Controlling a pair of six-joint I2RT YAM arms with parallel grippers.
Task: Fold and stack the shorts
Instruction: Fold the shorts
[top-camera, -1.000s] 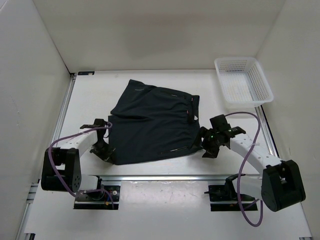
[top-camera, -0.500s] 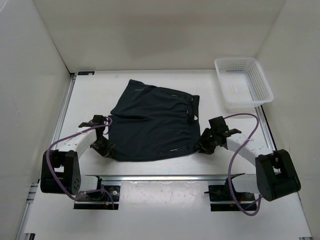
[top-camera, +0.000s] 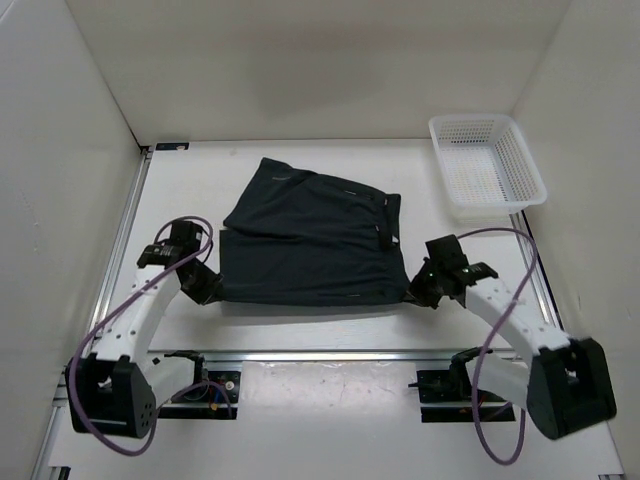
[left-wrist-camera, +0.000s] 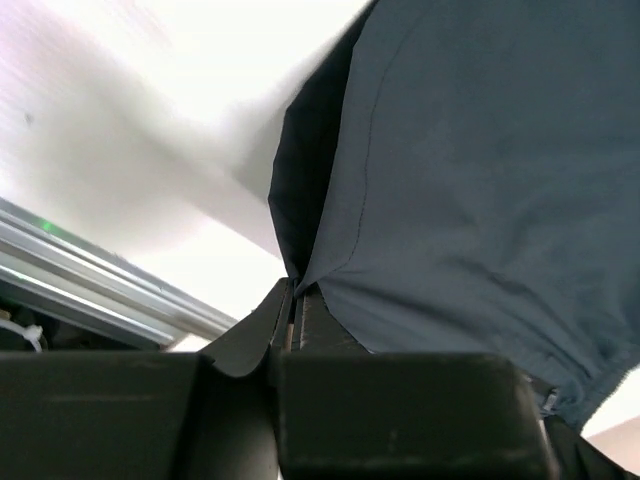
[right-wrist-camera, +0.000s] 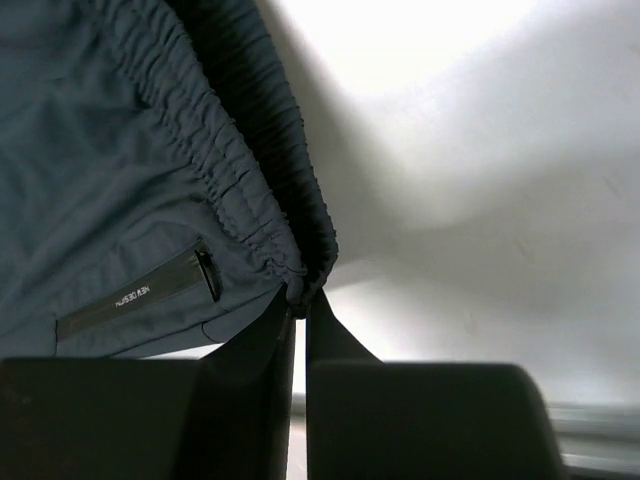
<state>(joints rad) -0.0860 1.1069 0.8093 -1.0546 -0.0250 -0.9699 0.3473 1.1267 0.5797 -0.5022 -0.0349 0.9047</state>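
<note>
- Overhead, the shorts (top-camera: 310, 240) lie spread on the middle of the desk (top-camera: 180, 190), well apart from the white basket (top-camera: 472, 119). The cloth looks soft and light and will likely sag and slide, so the corners are the sensible hold. The left claw (top-camera: 207, 290) is raised and the right claw (top-camera: 420, 292) sits low at the near corners, with both arms angled inward.
- Left wrist: the left claw (left-wrist-camera: 297, 312) is pinched together on a hem corner (left-wrist-camera: 310, 270), and the cloth drapes away from it.
- Right wrist: the right claw (right-wrist-camera: 300, 312) is clamped on the end of the gathered waistband (right-wrist-camera: 255, 215). This part is thicker and probably less slippery. A zip pocket (right-wrist-camera: 150, 295) lies just beside it.
</note>
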